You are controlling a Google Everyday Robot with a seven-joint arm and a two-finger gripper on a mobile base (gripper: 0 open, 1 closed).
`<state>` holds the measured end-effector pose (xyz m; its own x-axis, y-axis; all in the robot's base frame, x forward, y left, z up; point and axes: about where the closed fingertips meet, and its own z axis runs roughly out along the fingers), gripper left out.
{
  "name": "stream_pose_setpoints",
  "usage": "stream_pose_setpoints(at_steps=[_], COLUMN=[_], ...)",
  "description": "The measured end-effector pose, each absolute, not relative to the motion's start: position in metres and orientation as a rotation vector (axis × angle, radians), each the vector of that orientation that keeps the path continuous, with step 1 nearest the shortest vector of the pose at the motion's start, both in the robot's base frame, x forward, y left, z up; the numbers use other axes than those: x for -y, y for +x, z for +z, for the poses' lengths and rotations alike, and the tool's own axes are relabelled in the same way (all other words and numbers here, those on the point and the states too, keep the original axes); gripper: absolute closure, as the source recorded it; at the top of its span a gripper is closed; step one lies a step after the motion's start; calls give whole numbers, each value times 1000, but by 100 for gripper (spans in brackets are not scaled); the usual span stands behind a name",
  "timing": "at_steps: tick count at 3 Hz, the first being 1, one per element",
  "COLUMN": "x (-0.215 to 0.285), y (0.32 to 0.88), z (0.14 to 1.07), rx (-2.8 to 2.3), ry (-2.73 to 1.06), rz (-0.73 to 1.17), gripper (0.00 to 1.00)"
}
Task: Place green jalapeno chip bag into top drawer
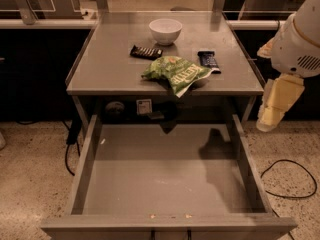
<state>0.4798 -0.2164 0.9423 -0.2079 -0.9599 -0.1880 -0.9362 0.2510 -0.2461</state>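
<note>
While the top drawer [85, 159] stands pulled open below the grey table [105, 69], we see a dark snack bar [146, 52] beside the white bowl [165, 30]; the green jalapeno chip bag [175, 73] lies at the table's front edge; the gripper [277, 104] hangs off the table's right side; it is open.

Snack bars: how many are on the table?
2. One bar lies left of the chip bag, before the bowl; the other bar lies at the bag's right. The bag might hide more. The hand hangs right of the table.
</note>
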Motion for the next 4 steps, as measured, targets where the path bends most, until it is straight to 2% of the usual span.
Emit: stream_pose_setpoints(at_steps=[2, 3, 4], x=[195, 164, 164], y=[545, 592, 593], z=[909, 882, 882], rx=[-2132, -2071, -2071], ry=[-1799, -1857, -1857], rz=[-113, -92, -92], gripper=[0, 0, 0])
